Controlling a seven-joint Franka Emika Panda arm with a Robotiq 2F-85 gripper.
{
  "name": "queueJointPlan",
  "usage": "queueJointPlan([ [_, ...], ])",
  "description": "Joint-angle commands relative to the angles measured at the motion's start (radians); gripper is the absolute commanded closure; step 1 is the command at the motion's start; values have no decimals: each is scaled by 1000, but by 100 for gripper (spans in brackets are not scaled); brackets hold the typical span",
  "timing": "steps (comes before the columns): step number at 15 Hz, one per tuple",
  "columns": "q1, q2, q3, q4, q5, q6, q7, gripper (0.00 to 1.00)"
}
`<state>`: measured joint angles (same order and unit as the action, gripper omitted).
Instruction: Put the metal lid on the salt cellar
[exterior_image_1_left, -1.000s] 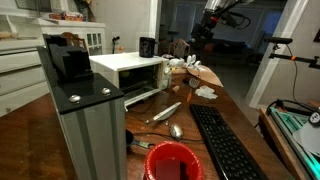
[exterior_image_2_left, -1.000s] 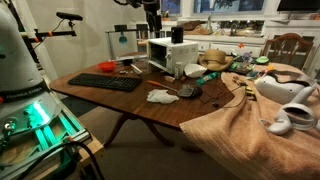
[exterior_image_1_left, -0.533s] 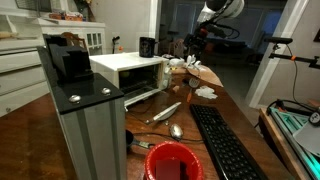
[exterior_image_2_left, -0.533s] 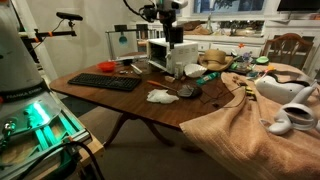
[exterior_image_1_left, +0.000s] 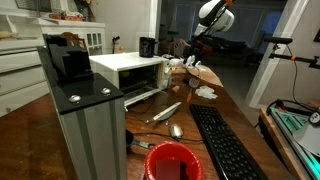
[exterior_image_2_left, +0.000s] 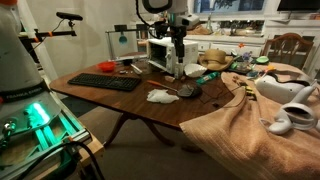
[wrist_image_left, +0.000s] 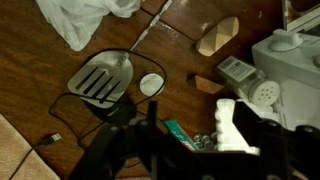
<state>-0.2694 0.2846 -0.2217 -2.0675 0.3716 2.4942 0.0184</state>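
In the wrist view a slotted spatula (wrist_image_left: 100, 82) is lying on the dark wooden table (wrist_image_left: 40, 95). Just right of it the round metal lid (wrist_image_left: 150, 84) is lying flat, face up, showing no long axis. The gripper (wrist_image_left: 188, 118) is hanging above, fingers apart, empty. In an exterior view white cabinets (exterior_image_1_left: 15, 65) are lining the room.
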Motion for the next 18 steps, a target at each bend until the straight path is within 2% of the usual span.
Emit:
queueJointPlan([
  [1,-32,58,15,36,22,23,7,51],
  [7,-63,116,19,45,25,52,17,98],
  [10,-73,144,31,44,38,86,22,100],
  [13,-87,164,63,35,88,174,13,100],
  [14,-78,139,45,27,38,124,20,99],
  [18,-81,153,58,27,54,155,21,99],
])
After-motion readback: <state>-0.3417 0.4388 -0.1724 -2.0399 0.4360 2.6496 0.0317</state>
